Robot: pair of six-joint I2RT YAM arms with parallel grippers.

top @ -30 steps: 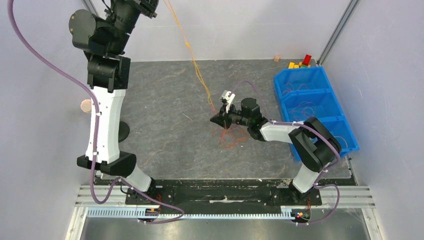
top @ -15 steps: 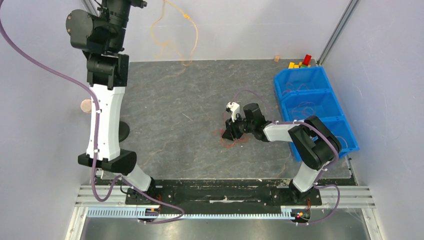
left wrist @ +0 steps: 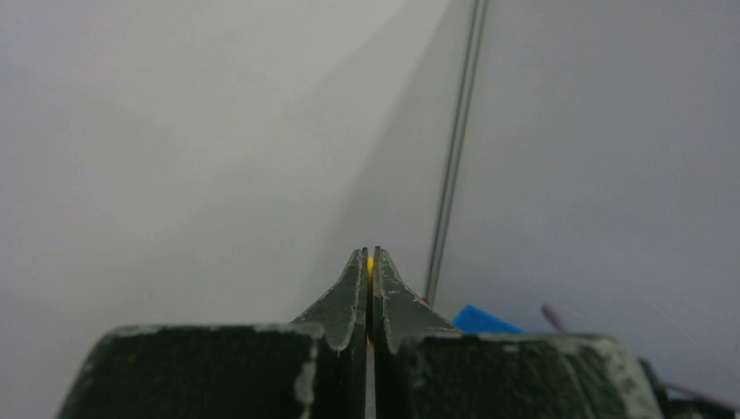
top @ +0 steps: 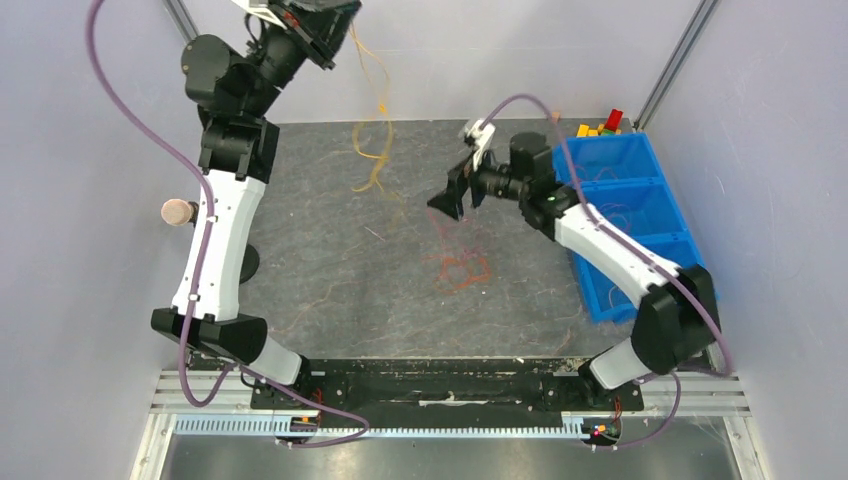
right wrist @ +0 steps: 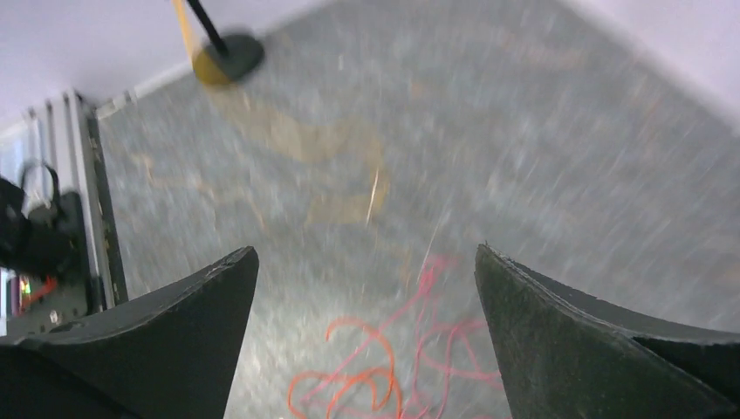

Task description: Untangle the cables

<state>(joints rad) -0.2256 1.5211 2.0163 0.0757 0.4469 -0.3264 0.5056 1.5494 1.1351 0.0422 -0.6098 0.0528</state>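
Left gripper [left wrist: 370, 262], up at eleven o'clock, pinches the dangling orange cable [top: 377, 150]; right gripper [right wrist: 366, 251] gapes wide above the red cable [right wrist: 384, 371].

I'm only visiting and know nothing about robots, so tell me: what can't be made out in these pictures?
Left wrist view: the orange cable is just a sliver; the shut left gripper hides the rest.
Right wrist view: the red cable is blurred, its lower loops cut by the bottom edge.
Top view: whatever lies in the blue bin is too small to identify.
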